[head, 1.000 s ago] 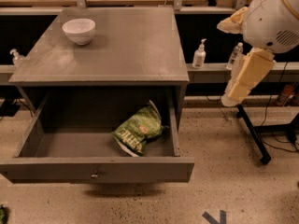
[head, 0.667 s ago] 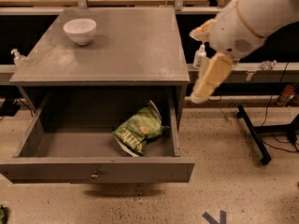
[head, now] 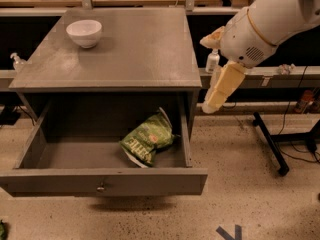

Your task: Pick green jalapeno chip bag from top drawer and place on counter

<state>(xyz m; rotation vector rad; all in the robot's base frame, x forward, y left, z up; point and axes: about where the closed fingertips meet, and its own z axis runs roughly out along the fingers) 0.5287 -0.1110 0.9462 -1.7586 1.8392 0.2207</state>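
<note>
A white bowl [head: 84, 32] is sitting on the tabletop [head: 135, 54], above the top drawer's back left corner. A bag let go carelessly could be sliding into it, so the bare stretch above the drawer's right half is looking like the safer landing spot.

The top drawer [head: 105, 180] is standing pulled out, its front panel and small knob [head: 101, 187] jutting forward. The green jalapeno chip bag [head: 147, 141] is lying crumpled inside the drawer, toward its right wall, with one pale corner pointing up.

The tool [head: 220, 88] is hanging outside the drawer, beyond its right wall and above its rim, touching nothing and carrying nothing. It is released, not clenched.

Coming leftward and down from there, the tool is likely risking a clip on the drawer's right wall, or on the tabletop's front edge overhanging the drawer's rear. With the bag lying so near that wall, there is probably little room to straddle it. The foil is looking slick and loosely folded, so a pinch on a stray fold may be slipping, dropping the bag back in or onto the floor in front of the drawer. A small bottle [head: 212, 61] is standing just right of the drawer, behind the tool, where a swinging arm could be toppling it.
</note>
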